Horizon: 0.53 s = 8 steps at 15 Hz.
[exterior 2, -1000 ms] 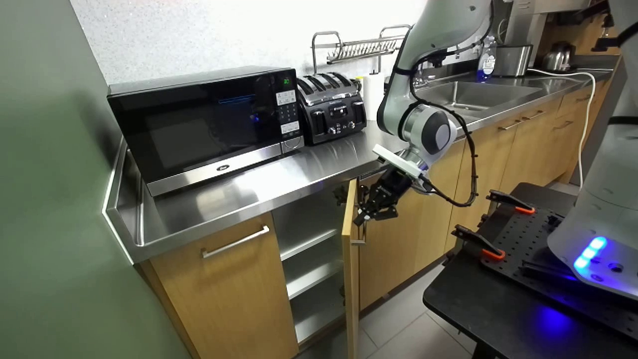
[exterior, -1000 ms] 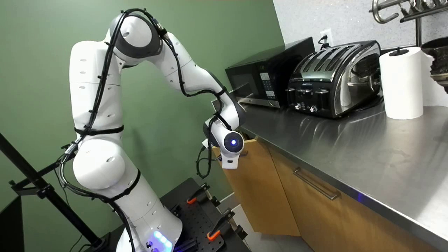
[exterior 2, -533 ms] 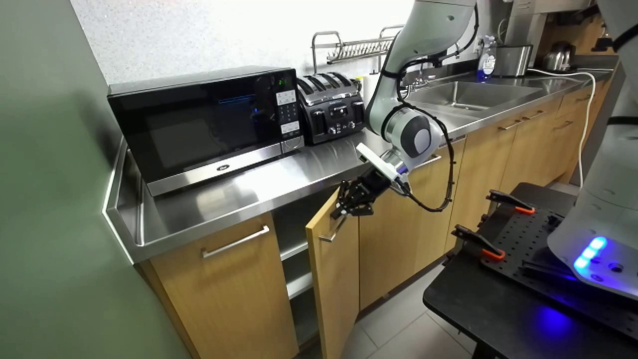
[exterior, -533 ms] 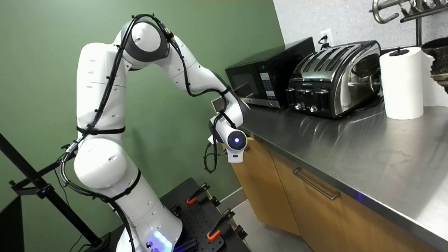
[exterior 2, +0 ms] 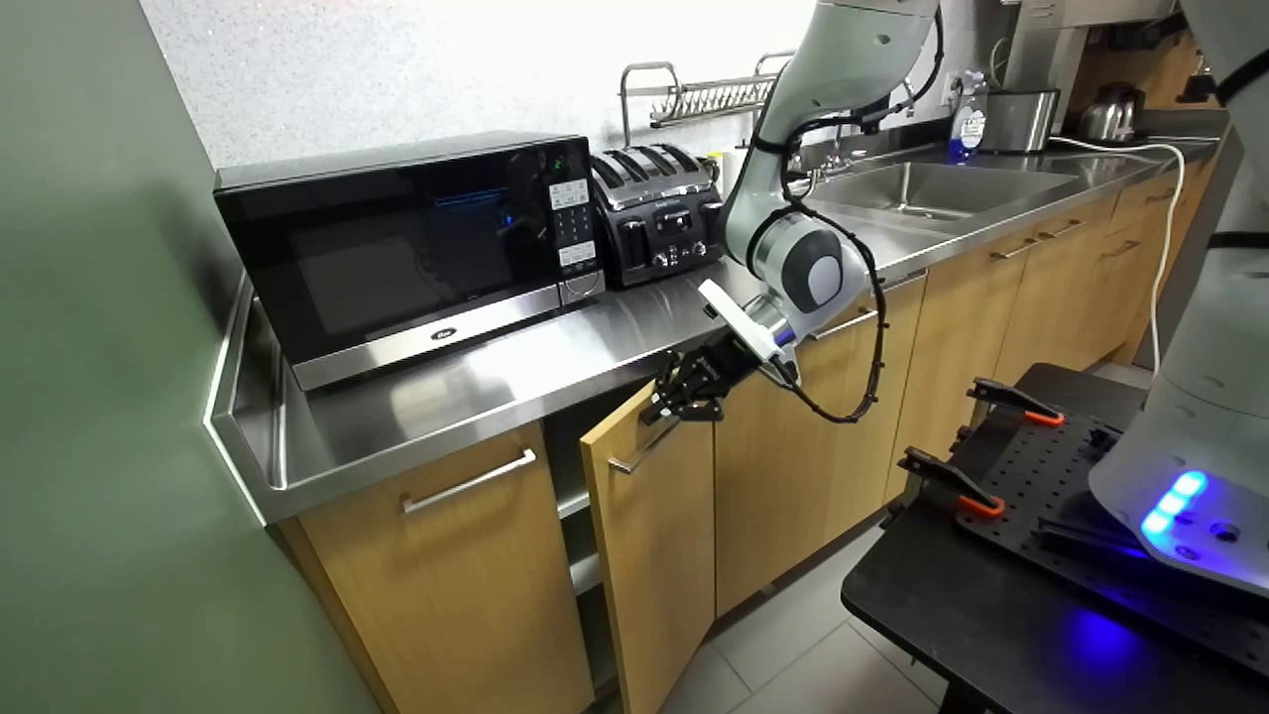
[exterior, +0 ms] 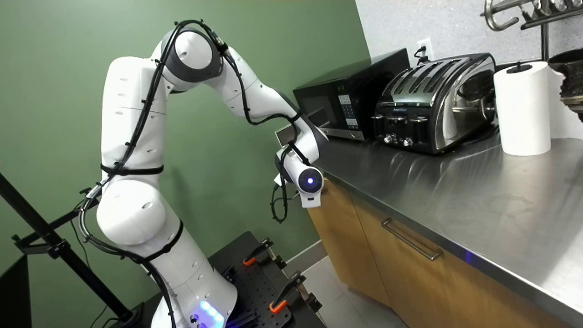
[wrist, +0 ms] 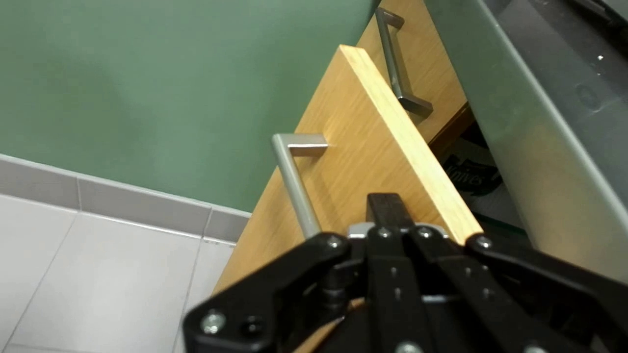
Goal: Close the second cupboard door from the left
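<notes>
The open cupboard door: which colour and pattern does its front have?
The door is light brown with a wood grain; best seen in the wrist view.

The ajar door (exterior 2: pixel 656 545) partly blocks the cupboard opening (exterior 2: pixel 567 446).

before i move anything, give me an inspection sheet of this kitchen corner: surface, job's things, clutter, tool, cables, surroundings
Surface: metal counter, shiny, reflecting light.
Job's things: second door from the left, partly open; handle on its face.
Clutter: microwave, toaster and paper towel roll, all on the counter.
Tool: shut, at the door's face near its top edge; contact likely, not certain.
Cables: black cable strapped along the arm, one loop hanging free; white cord over the counter's front edge.
Surroundings: green wall, tiled floor.
</notes>
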Each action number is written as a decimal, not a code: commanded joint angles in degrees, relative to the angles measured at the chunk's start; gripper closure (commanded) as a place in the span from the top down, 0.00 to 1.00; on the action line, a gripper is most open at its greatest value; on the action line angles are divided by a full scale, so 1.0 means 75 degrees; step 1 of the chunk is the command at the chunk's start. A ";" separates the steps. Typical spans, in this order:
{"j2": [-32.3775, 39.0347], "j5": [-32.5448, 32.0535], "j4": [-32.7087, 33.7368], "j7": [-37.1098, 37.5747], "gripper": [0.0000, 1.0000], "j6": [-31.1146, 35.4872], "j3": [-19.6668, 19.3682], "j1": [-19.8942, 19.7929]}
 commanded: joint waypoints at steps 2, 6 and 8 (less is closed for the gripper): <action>0.0216 0.0622 0.0356 -0.0932 0.00 -0.0025 -0.0187 0.0164; 0.0317 0.1508 0.0404 -0.1637 0.00 -0.0662 -0.0244 0.0031; 0.0436 0.1733 0.0442 -0.1843 0.00 -0.0876 -0.0237 0.0128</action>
